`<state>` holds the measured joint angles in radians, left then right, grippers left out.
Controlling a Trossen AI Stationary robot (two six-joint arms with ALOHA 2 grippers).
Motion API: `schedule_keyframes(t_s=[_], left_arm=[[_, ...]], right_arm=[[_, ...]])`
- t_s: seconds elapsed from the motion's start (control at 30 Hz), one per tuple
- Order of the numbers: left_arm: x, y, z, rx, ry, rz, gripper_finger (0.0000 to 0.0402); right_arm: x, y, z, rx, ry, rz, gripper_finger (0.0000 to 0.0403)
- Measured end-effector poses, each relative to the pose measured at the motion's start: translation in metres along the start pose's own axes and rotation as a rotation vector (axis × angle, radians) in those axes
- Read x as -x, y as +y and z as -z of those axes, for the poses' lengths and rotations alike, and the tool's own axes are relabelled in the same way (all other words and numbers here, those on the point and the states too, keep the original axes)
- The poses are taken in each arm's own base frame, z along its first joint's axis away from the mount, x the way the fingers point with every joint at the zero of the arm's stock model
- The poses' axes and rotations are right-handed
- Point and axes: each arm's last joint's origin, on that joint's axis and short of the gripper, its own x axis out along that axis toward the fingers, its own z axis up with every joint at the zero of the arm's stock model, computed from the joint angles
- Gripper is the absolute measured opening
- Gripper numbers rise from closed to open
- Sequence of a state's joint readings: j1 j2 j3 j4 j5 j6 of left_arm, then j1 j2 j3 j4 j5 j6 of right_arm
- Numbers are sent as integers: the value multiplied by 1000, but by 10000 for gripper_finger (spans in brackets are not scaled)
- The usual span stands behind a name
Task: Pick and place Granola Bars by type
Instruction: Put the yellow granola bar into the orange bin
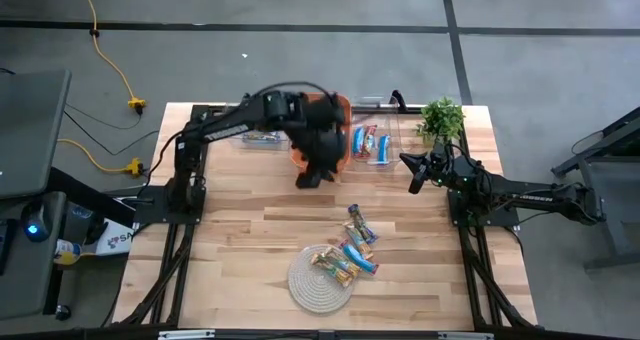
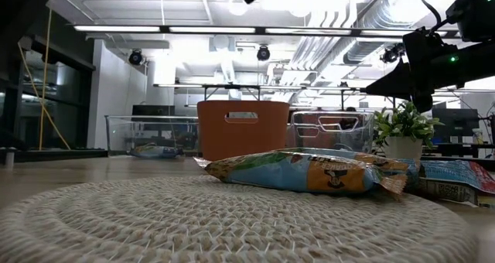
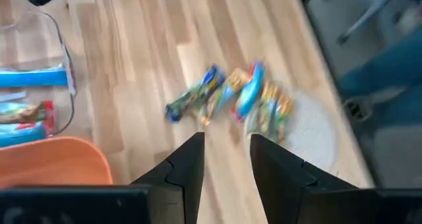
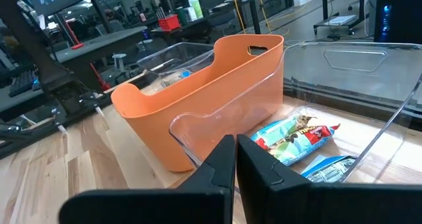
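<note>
wooden worktop [image 1: 250, 240] of pale planks carries everything, with both dark arms reaching over its far half. an orange tub [image 1: 343, 108] stands at the far edge between two clear bins: one clear bin [image 1: 262, 140] on the left arm's side, partly hidden under that arm, and another clear bin [image 1: 385, 130] on the right arm's side with a few blue and red-and-blue granola bars [image 1: 370, 145] lying in it. a small potted plant [image 1: 441, 118] stands at the far corner on the right arm's side. near the front edge lies a round coiled rope mat [image 1: 312, 283]; a loose heap of granola bars [image 1: 352, 252] in blue and tan wrappers rests partly on the mat and partly on the bare wood just beside it.

the left end effector [image 3: 226, 151] hangs above the wood just in front of the orange tub, its two fingers parted with a clear gap and nothing between them; the heap of bars shows beyond the fingertips, well apart from them. the right end effector [image 4: 234, 159] hovers beside the clear bin near the plant, fingers nearly together with only a thin slit, holding nothing.
</note>
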<state>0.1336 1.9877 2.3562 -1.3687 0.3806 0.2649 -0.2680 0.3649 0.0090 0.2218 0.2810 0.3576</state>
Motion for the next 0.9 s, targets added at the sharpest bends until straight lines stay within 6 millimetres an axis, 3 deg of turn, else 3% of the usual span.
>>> schedule_keyframes(t_s=[0.33, 0.63, 0.9], left_arm=[[-49, -60, -3, -314, 153, -185, 119], [-107, -90, 11, -397, 191, -131, 119], [-152, -109, 38, -408, 244, -36, 119]], right_arm=[[0, 0, 0, 0, 0, 0, 0], [0, 0, 0, 0, 0, 0, 0], [0, 0, 0, 0, 0, 0, 0]])
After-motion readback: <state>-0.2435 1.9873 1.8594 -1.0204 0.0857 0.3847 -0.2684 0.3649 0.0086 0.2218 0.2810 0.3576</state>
